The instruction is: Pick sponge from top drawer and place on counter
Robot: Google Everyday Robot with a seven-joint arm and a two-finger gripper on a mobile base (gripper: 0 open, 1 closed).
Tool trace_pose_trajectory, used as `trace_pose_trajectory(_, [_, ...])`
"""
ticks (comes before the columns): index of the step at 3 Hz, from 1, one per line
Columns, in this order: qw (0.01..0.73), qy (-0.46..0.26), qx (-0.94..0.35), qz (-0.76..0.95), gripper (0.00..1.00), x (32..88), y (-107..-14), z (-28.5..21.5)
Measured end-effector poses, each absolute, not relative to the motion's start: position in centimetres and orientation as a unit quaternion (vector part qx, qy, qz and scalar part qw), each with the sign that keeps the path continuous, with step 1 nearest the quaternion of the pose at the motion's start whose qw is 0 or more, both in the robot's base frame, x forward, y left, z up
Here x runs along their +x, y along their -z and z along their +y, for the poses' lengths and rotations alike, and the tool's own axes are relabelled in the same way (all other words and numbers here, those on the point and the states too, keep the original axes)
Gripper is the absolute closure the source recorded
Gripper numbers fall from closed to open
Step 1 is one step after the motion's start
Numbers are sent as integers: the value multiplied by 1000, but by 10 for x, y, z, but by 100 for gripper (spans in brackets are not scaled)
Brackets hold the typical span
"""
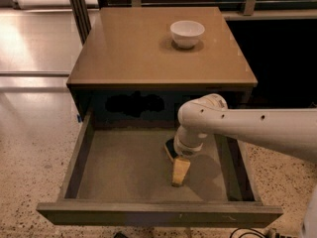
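Sponge (pixel 180 170) is hidden from view in the open top drawer (pixel 124 167). Claw (pixel 185 152) hangs in the drawer, right of middle, yellow finger showing; whether it grips cannot be told. 1 white bowl (pixel 187 32) sits on the table (pixel 129 48).

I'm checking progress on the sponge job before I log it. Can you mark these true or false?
1. The top drawer is pulled open. True.
2. The white bowl sits inside the drawer. False: it stands on the counter, toward the back right.
3. The gripper is down inside the drawer. True.
4. The sponge lies on the counter. False: it is in the drawer, hidden from view.
5. The arm reaches in from the left side of the picture. False: it comes in from the right.
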State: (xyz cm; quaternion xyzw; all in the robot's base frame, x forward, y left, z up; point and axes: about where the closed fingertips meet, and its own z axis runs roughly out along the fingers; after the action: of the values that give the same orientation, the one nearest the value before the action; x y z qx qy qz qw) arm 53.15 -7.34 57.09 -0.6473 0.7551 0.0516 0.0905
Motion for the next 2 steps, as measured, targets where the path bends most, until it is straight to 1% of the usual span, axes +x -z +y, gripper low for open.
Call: trace_pose_trajectory(2, [90,-52,-647,755,72,531,-571,-73])
